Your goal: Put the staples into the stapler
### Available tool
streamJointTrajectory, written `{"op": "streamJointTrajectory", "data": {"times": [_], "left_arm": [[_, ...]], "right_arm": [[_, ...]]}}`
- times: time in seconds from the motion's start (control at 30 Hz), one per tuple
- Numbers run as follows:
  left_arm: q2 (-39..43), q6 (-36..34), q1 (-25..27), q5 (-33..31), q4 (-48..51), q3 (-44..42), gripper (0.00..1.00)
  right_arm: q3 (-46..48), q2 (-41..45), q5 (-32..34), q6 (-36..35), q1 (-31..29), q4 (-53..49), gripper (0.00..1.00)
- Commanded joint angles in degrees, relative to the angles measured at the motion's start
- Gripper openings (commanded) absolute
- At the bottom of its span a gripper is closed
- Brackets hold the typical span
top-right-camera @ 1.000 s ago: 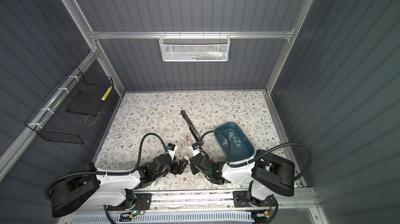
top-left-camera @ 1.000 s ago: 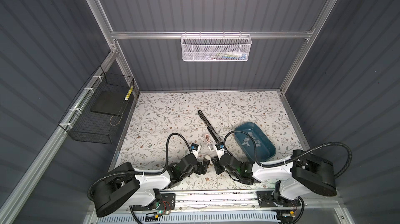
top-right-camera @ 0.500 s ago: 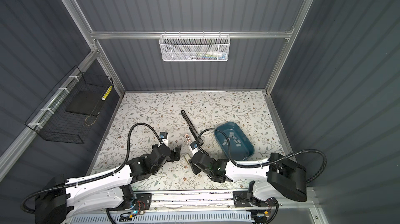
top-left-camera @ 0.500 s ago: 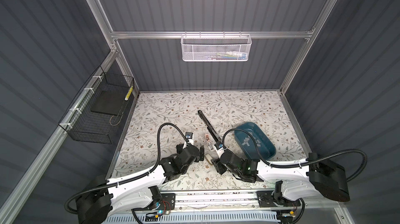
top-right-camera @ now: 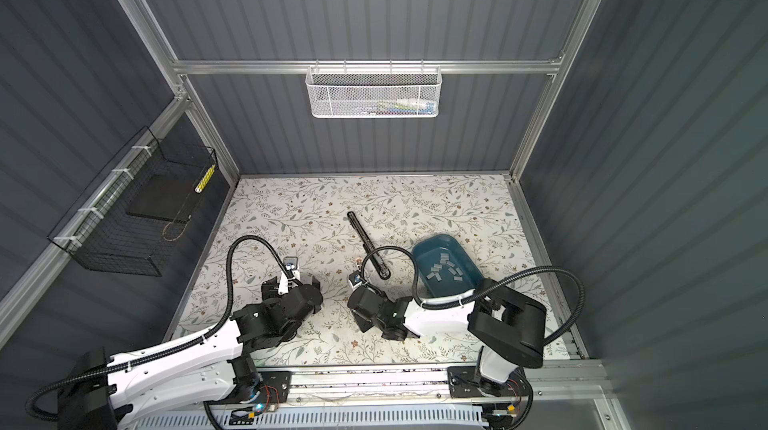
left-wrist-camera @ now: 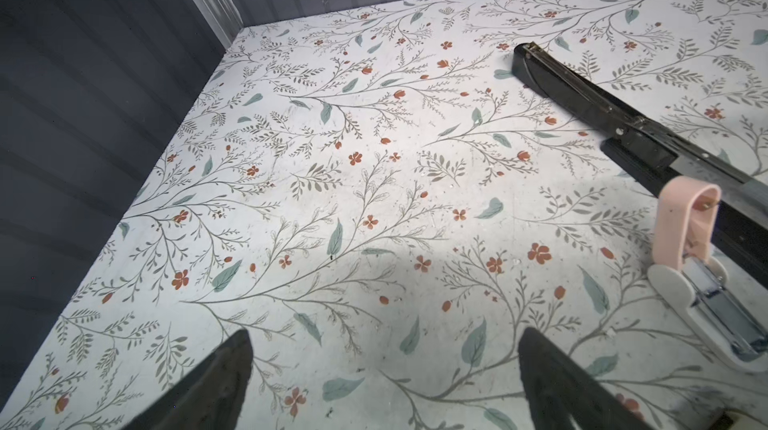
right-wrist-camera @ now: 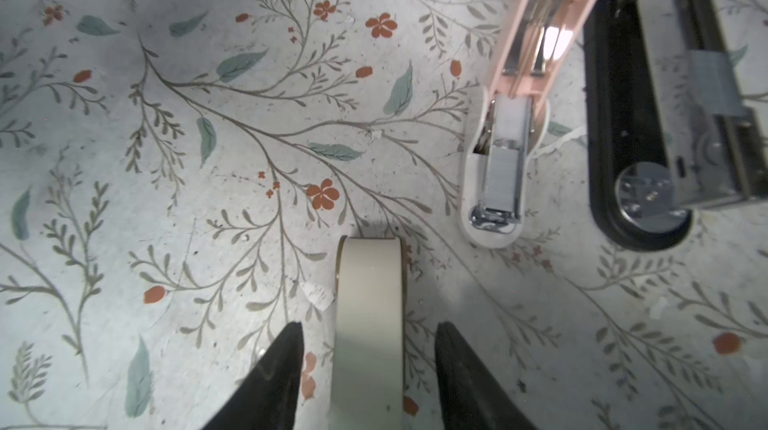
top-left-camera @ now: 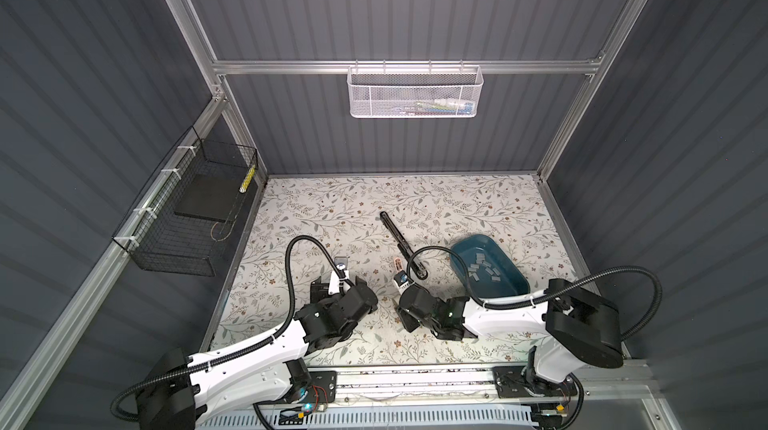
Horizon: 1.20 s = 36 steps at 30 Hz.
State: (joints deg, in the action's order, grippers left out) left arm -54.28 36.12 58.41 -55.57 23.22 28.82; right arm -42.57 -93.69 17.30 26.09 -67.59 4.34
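Both top views show the staples (top-left-camera: 484, 272): short silver-grey strips scattered loose in the blue tray (top-left-camera: 500, 247) on the counter (top-left-camera: 332, 207). Both wrist views look into the pink stapler (right-wrist-camera: 519, 95), where a grey staple strip (right-wrist-camera: 500, 174) sits in its open channel, with the black stapler (right-wrist-camera: 623, 124) just beside. The left gripper (left-wrist-camera: 382, 382) gapes wide over the counter. The right gripper (right-wrist-camera: 370, 365) has its fingers apart, clamping nothing.

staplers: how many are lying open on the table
2. The pink stapler and the black stapler lie side by side mid-table, left of the blue tray. A cream object between the right gripper's open jaws might be a third; cannot tell.
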Motion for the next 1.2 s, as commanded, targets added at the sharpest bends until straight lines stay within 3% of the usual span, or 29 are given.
{"op": "streamJointTrajectory", "data": {"times": [0.0, 0.17, 0.4, 0.63, 0.93, 1.17], "left_arm": [[1.75, -0.12, -0.23, -0.83, -0.35, -1.11, 1.00], [1.53, -0.79, -0.23, 0.45, -1.34, -1.51, 1.00], [-2.90, 1.62, -0.23, -1.02, 1.57, 1.09, 1.00], [-2.25, 3.21, -0.23, -1.78, 3.31, 1.32, 1.00], [5.27, 3.93, -0.23, -1.56, 3.65, -1.56, 1.00], [6.57, 3.97, -0.23, -1.58, 3.66, -2.02, 1.00]], "right_arm": [[-2.50, -1.90, 2.04, 1.53, -0.17, -2.71, 0.47], [-5.09, -4.32, 3.96, 3.37, -0.14, -4.20, 0.34], [-9.15, -6.84, 5.60, 5.89, -0.10, -5.20, 0.25], [-15.87, -10.59, 6.94, 8.47, 0.96, -6.99, 0.26], [-29.07, -19.53, 4.98, 9.78, 2.38, -10.94, 0.23], [-32.63, -23.31, 5.42, 11.41, 3.40, -12.94, 0.25]]}}
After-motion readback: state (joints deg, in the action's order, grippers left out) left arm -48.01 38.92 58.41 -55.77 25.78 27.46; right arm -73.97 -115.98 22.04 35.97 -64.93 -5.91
